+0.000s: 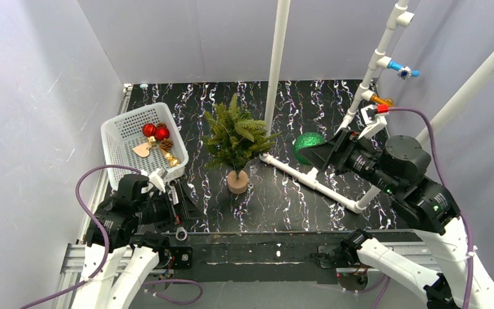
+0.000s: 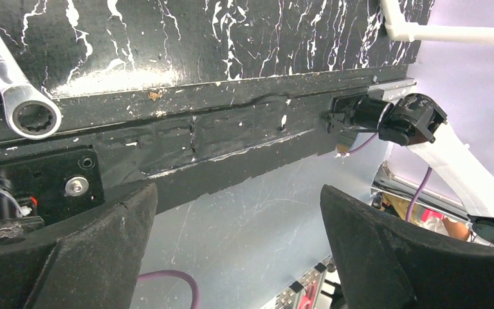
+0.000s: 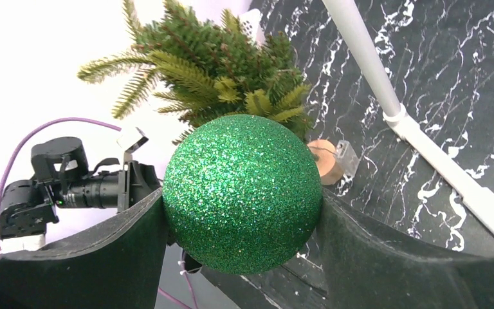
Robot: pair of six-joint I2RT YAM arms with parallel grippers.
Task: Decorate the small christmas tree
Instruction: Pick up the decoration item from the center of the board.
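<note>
The small christmas tree (image 1: 235, 137) stands upright on its round wooden base (image 1: 237, 182) in the middle of the black marbled table. To its right, my right gripper (image 1: 314, 152) is shut on a green glitter ball (image 1: 308, 146), held above the table. In the right wrist view the green glitter ball (image 3: 242, 193) fills the gap between both fingers, with the small christmas tree (image 3: 215, 71) just behind it. My left gripper (image 2: 238, 248) hangs open and empty over the table's near edge, low at the front left (image 1: 167, 193).
A white basket (image 1: 121, 132) at the left holds red balls (image 1: 155, 132), a pine cone, a bell and a heart tag. A white pipe frame (image 1: 309, 174) lies right of the tree, with an upright pole (image 1: 276, 61). A wrench (image 2: 13, 84) lies near the left gripper.
</note>
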